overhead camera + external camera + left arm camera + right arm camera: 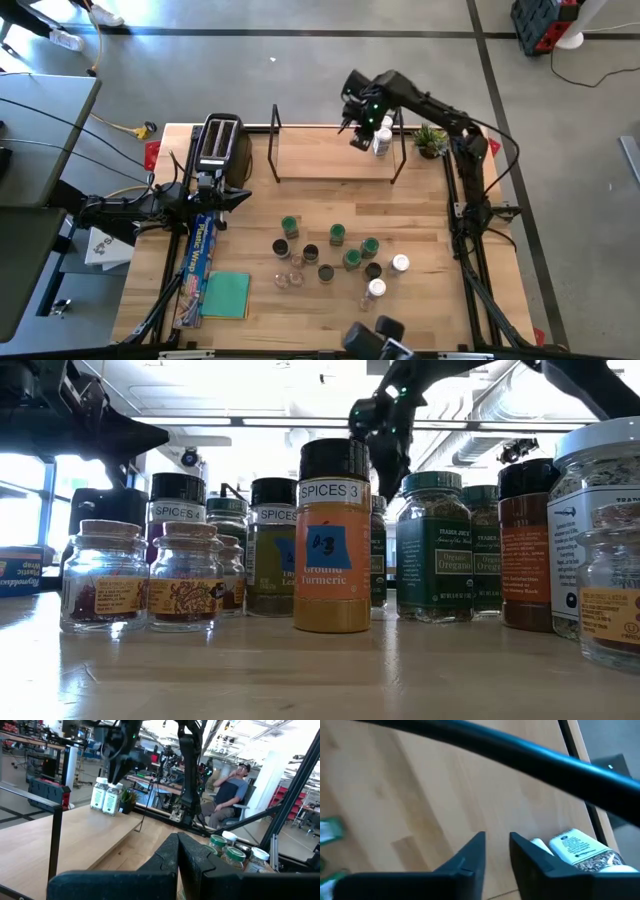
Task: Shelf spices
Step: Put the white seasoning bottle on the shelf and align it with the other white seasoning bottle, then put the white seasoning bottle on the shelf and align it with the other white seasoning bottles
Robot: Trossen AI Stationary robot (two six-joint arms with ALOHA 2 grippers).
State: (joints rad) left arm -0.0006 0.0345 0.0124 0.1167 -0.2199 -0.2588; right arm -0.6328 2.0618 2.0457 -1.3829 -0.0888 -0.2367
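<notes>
The spices still on the table [320, 310] are bunched in the middle near part: small round jars [345, 258], some with green lids, some dark, a few white-capped. Seen from table height, an orange turmeric jar [332, 538] with a black lid and blue sticker is set up front, with short clear glass jars [143, 577] to its left and oregano [434, 547] to its right.

The shelf [333, 153] is placed at the far edge, a pale board between thin black wire uprights. Two white-lidded jars [382, 138] are stood at its right end, touching each other, close to the right upright. The rest of the board is left bare, so lots of room to the left.

The right gripper [358, 130] is held just left of those two jars, above the board. Its fingers [470, 855] are nearly together with only a slim gap, and nothing is gripped between them.

The left gripper [177, 851] is parked at the table's left side by the toaster [218, 143], jaws fully closed, nothing held. A potted plant [431, 140] is tucked right of the shelf.
</notes>
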